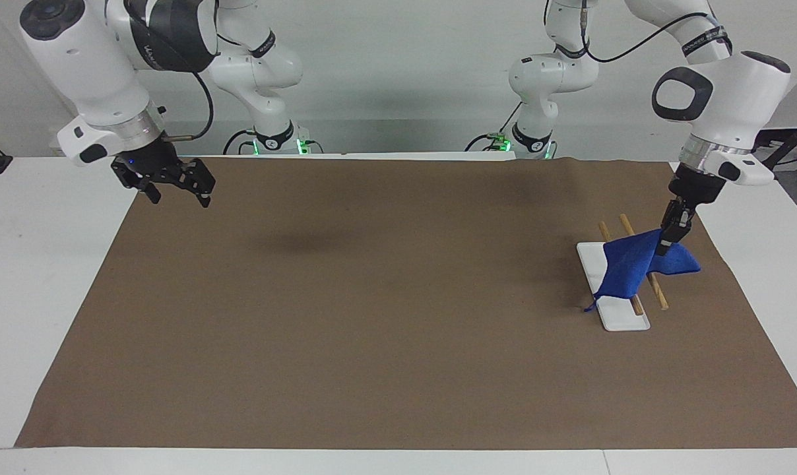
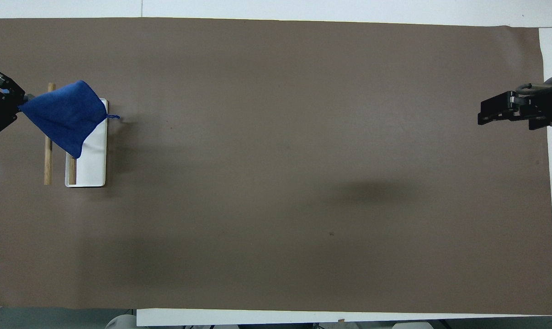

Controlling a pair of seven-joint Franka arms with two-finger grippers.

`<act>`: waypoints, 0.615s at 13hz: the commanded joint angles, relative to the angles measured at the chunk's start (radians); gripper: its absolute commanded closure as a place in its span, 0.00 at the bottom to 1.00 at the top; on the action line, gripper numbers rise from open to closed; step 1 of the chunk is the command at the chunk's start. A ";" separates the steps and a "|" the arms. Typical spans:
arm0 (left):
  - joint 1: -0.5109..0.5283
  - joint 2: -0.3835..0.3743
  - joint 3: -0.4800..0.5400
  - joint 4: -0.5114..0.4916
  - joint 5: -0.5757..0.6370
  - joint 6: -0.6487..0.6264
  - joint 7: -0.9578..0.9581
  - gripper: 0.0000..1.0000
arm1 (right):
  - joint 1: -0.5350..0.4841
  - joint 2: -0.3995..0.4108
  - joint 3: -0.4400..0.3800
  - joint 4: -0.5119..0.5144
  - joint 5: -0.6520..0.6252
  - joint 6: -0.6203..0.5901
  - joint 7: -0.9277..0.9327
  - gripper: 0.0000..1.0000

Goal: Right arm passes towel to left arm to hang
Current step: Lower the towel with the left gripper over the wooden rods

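Observation:
The blue towel (image 1: 629,267) hangs from my left gripper (image 1: 663,249), which is shut on its upper corner. The towel spreads over a small rack with a white base (image 1: 621,321) and two wooden rods (image 1: 658,294) at the left arm's end of the table. One flap hangs past the outer rod, and the loop tail (image 1: 590,307) dangles beside the base. In the overhead view the towel (image 2: 66,116) covers the rods' ends farther from the robots, with the left gripper (image 2: 22,102) at its corner. My right gripper (image 1: 177,196) is open and empty, raised over the mat's edge at the right arm's end; it also shows in the overhead view (image 2: 482,112).
A brown mat (image 1: 372,316) covers most of the white table. The rack's base (image 2: 93,171) and rods (image 2: 47,167) are the only other things on it.

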 commanded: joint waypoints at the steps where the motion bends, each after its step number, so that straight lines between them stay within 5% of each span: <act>1: 0.044 0.013 -0.004 0.025 0.041 -0.021 0.064 1.00 | -0.002 -0.016 0.006 -0.017 -0.020 -0.007 0.006 0.00; 8: 0.072 0.010 -0.001 0.063 0.076 -0.032 0.088 0.99 | -0.002 -0.016 0.006 -0.016 -0.020 -0.007 0.006 0.00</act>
